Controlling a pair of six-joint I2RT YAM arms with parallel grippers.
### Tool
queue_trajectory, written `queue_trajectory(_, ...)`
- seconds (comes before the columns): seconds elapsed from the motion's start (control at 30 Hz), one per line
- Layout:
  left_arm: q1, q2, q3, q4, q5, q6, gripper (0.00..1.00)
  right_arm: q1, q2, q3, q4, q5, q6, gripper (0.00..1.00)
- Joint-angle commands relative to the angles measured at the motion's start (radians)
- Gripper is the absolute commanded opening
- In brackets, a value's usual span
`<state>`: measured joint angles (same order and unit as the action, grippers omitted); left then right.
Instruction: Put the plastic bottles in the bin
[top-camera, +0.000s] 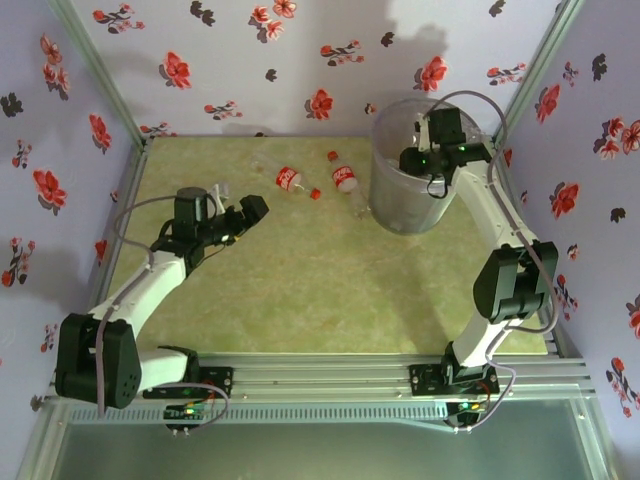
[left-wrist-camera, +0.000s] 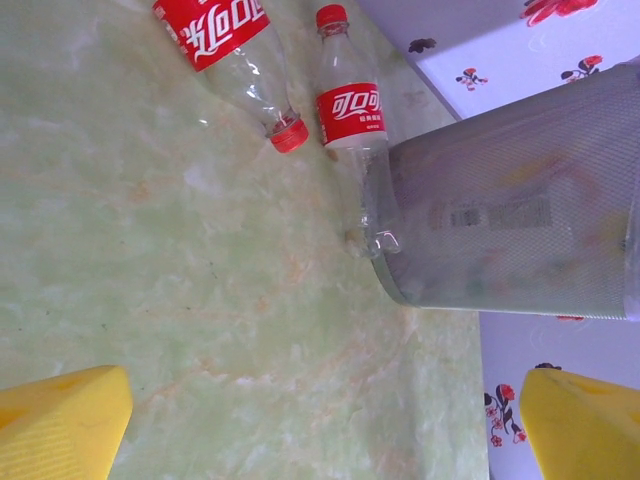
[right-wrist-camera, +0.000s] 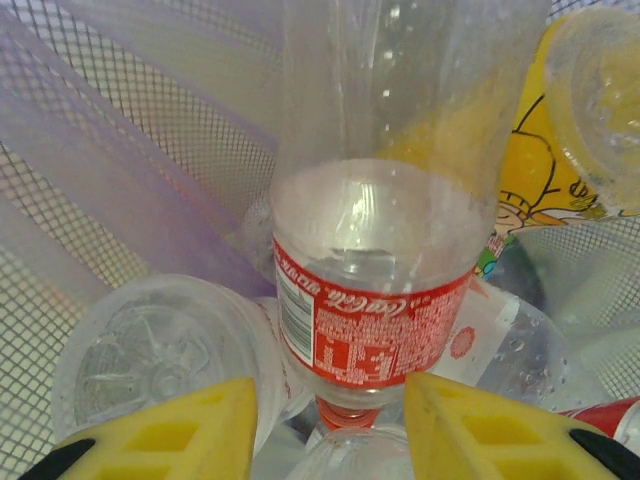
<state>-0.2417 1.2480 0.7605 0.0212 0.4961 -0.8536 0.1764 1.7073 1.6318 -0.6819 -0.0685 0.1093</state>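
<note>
Left fingers (left-wrist-camera: 70, 425) spread wide, empty, above the bench (left-wrist-camera: 150, 250). Right fingers (right-wrist-camera: 180, 435) flank an upended bottle (right-wrist-camera: 370, 300) down in the bin (right-wrist-camera: 120, 130), gripping or not, can't tell. 2 red-label bottles (left-wrist-camera: 350, 110) lie near the bin: they look light, thin-walled, slippery, so I'd pinch the labelled middle

Left bottle (left-wrist-camera: 215, 30) cropped by top edge, bin (left-wrist-camera: 520, 230) cropped at right edge
</note>
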Motion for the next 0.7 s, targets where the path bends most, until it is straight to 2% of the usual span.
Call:
queue_trajectory(0.0,0.007,0.010,0.020,-0.001,-0.014,0.011,1.00,-0.003,-0.053,0.079,-0.015,-0.027,-0.001,0.44)
queue_trajectory(0.23,0.006,0.050,0.053,-0.010,-0.052,0.021,1.00,-0.003,-0.064,0.281,-0.098,-0.023,-0.020,0.47)
queue_trajectory(0.33,0.001,0.109,0.112,-0.061,-0.131,0.029,1.00,-0.003,-0.098,0.253,-0.082,-0.050,0.002,0.50)
queue_trajectory(0.53,-0.012,0.293,0.324,-0.209,-0.374,0.031,1.00,0.011,-0.202,0.150,-0.043,-0.112,0.032,0.55)
queue_trajectory(0.67,-0.016,0.450,0.482,-0.279,-0.457,-0.015,1.00,0.035,-0.277,0.110,-0.047,-0.117,0.042,0.59)
